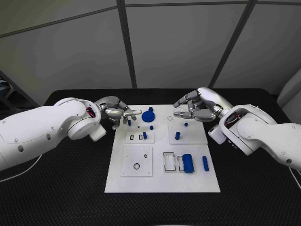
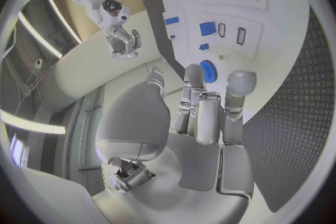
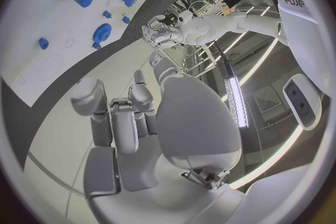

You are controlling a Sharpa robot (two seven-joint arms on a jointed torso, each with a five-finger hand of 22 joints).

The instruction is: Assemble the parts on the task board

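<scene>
Hands hover empty over far end of task board (image 1: 162, 181)
Left hand (image 1: 116, 111) at far-left corner, fingers spread, nothing held; right hand (image 1: 199, 105) at far-right edge, fingers loosely curled apart, nothing held; blue round part (image 1: 148, 116) between them, blue cylinder (image 1: 188, 163) lying nearer on board

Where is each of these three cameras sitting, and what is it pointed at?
Head view: on the robot's head, looking down at the task board; both arms, left hand and right hand show.
Left wrist view: behind the left hand, facing the board.
Right wrist view: behind the right hand, facing the board.
Shared: all show the round blue part.
</scene>
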